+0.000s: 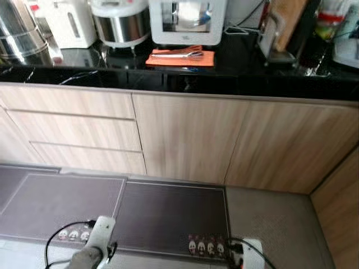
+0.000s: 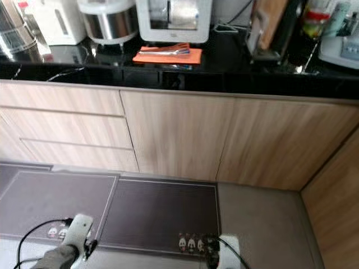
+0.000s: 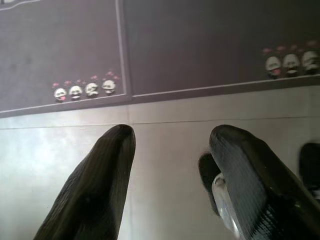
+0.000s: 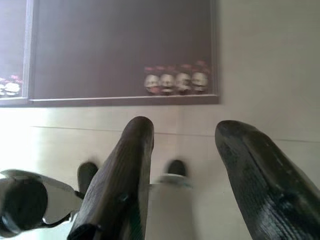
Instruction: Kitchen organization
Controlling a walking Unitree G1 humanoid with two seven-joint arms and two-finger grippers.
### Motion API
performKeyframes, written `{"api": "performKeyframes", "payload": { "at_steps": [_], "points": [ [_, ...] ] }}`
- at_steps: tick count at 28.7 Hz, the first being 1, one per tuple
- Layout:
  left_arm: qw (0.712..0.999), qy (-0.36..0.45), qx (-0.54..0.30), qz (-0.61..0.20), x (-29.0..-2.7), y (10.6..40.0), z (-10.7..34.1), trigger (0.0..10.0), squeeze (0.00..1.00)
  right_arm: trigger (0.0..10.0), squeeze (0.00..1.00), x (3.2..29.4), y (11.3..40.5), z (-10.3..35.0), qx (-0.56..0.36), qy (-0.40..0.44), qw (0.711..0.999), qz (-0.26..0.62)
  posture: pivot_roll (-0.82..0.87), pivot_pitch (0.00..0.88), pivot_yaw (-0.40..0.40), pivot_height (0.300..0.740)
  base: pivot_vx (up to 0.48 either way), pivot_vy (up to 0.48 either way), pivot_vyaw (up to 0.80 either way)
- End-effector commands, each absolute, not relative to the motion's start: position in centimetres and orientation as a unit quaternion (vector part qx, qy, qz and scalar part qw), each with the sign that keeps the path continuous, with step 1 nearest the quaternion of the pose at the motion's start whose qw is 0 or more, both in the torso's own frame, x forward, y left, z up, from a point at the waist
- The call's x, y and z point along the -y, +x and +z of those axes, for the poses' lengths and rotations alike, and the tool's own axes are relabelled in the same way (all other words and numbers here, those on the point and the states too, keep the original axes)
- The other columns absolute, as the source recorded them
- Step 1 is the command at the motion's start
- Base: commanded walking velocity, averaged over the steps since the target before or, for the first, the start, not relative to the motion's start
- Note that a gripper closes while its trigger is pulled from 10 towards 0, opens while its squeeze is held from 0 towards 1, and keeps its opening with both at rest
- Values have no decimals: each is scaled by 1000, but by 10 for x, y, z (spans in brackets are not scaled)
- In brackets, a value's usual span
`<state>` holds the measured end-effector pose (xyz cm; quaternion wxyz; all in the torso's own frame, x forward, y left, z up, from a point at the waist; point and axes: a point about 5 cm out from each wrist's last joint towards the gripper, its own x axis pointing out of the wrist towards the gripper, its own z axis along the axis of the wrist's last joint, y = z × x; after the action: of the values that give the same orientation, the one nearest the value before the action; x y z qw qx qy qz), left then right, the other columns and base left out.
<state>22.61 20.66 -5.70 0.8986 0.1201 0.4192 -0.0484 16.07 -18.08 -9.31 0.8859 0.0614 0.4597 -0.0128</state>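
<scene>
Both your arms hang idle, left gripper [image 3: 170, 150] and right gripper [image 4: 182, 145] spread wide, holding nothing. The orange cloth [image 1: 180, 57] with utensils sits up on the black counter [image 1: 168, 75], straight ahead, well above both.

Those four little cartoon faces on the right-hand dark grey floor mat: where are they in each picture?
Left eye view: row of four cartoon faces, bottom centre, on the mat's near edge.
Right eye view: bottom centre.
Left wrist view: past the seam between the mats.
Right wrist view: just beyond the fingertips, at the mat's corner.
Shared landmark: the matching face row on the left mat.
</scene>
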Motion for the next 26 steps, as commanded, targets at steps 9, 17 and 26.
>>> {"api": "performKeyframes", "payload": {
  "at_steps": [9,17,26],
  "points": [
    [893,134,-428,-38,-215,222,-58,10000,0,10000,0,175,164,-92,-453,67,889,-10,47,0,13,740,0,-170,0],
    [894,126,-428,-38,-213,221,-59,10000,0,10000,0,176,163,-93,-454,66,889,-8,42,0,11,740,0,0,0],
    [894,127,-429,-34,-215,220,-59,10000,0,10000,0,175,162,-93,-454,70,888,-11,43,0,12,740,0,0,0]
  ]
}}
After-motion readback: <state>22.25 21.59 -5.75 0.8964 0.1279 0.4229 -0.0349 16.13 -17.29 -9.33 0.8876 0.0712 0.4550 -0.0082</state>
